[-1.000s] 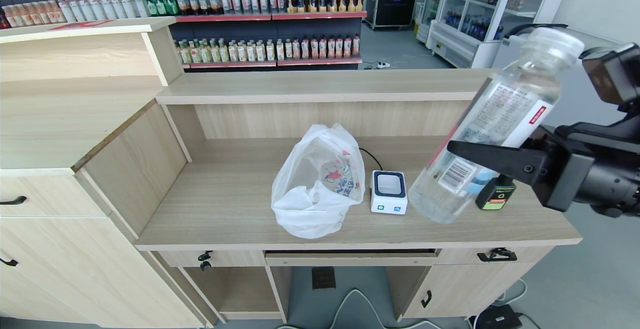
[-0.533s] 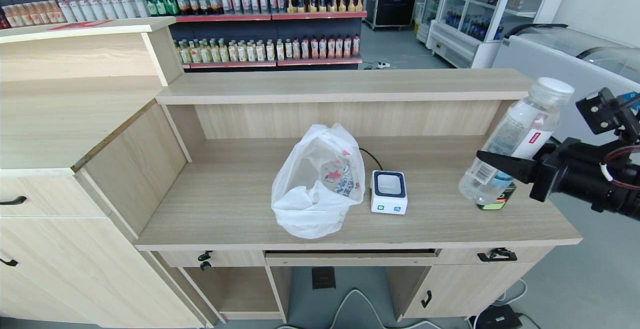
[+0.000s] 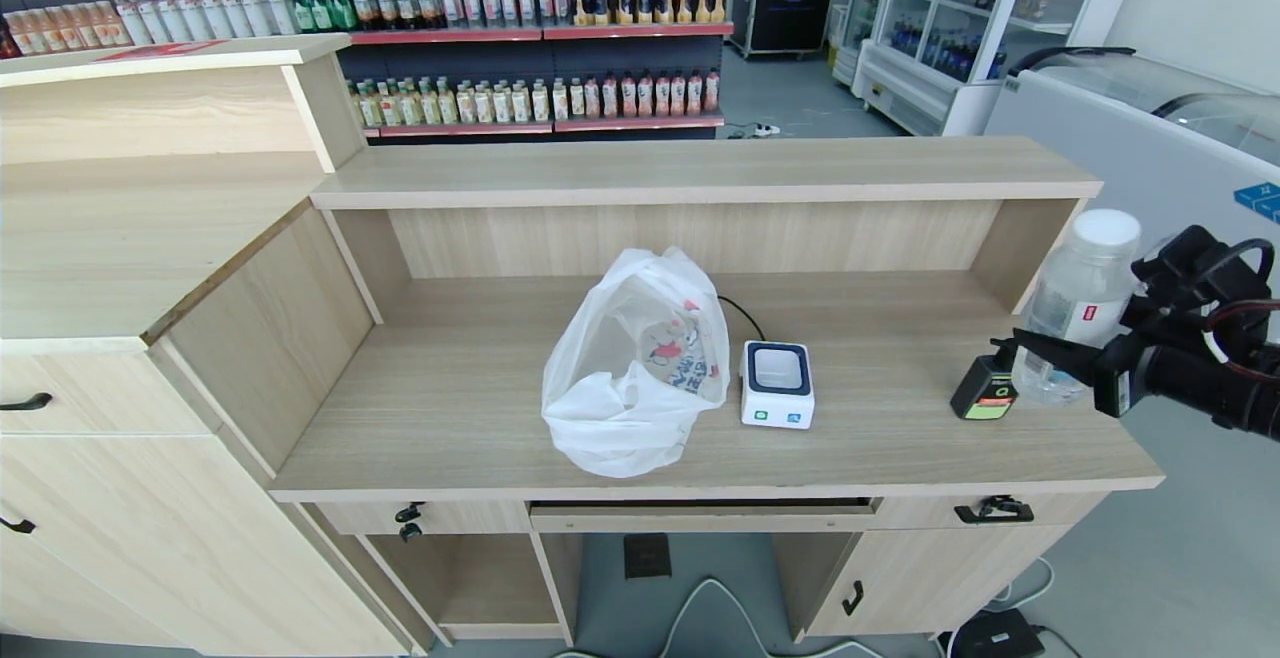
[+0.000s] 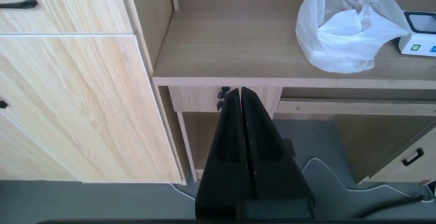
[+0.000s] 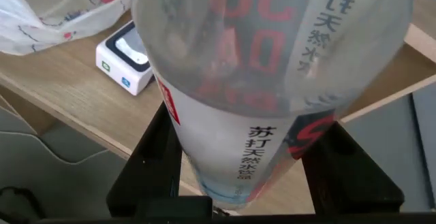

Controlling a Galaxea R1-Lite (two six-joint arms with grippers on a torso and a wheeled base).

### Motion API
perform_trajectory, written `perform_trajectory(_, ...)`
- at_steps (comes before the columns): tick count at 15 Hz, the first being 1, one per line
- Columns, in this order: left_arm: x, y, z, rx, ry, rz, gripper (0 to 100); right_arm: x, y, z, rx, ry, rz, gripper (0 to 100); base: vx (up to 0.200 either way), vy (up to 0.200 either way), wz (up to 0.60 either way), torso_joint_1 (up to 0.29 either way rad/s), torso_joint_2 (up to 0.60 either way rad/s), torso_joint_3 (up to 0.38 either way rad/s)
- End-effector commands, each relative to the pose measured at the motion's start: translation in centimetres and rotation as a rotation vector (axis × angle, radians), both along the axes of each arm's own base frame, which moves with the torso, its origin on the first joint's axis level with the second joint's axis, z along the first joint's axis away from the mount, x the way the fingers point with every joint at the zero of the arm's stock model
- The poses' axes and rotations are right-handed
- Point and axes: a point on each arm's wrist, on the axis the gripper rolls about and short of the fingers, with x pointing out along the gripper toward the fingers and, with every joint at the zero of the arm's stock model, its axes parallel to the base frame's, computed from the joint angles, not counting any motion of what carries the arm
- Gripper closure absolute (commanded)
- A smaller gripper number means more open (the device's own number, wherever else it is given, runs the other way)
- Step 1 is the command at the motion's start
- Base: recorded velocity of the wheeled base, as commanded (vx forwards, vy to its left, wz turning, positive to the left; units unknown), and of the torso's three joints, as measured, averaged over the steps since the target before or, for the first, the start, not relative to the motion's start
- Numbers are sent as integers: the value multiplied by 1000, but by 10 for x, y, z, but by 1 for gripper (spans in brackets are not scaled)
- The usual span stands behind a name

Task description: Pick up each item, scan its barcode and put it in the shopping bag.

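**Current state.** The right gripper (image 3: 1058,363) is clamped on the clear plastic water bottle with the white cap (image 3: 1080,303), with one black finger on each side of the lower body. The bottle is held near upright, cap up, at the right end of the light wooden counter (image 3: 900,438). Whether its base touches the surface cannot be told. Just beside it on the counter is a small black container with a green and orange label (image 3: 985,390).

The left gripper (image 4: 240,96) hangs in front of the cabinet above counter level, with its fingers pressed together and nothing between them.

**Step in hand.** This is judged to be the setting down of the bottle, with bagging not yet done. The small white square barcode scanner (image 3: 777,383) sits mid-counter, well apart from the bottle. The white translucent plastic shopping bag (image 3: 630,378) lies just beside it, on its left.

**Next move.** Lower the bottle until its base is sure to rest on the right end of the counter and let it go. Clear the black container on the way down.
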Motion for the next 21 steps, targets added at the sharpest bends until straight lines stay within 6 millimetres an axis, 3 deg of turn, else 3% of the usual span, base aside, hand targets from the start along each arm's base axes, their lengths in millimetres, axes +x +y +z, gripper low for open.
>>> perform_trajectory(1, 0, 0, 0, 0, 0, 1, 100, 3, -10, -8, -48, 15, -52, 100, 0, 0, 0, 0, 0, 0)
perform_trajectory(8, 0, 0, 0, 0, 0, 1, 100, 1, -23, 0, -151, -87, -99, 100, 0, 0, 0, 0, 0, 0)
perform_trajectory(14, 0, 0, 0, 0, 0, 1, 100, 5, -27, 5, -172, -105, -151, 100, 0, 0, 600, 3, 3, 4)
perform_trajectory(21, 0, 0, 0, 0, 0, 1, 100, 27, -31, -20, -217, -43, -97, 100, 0, 0, 0, 0, 0, 0)
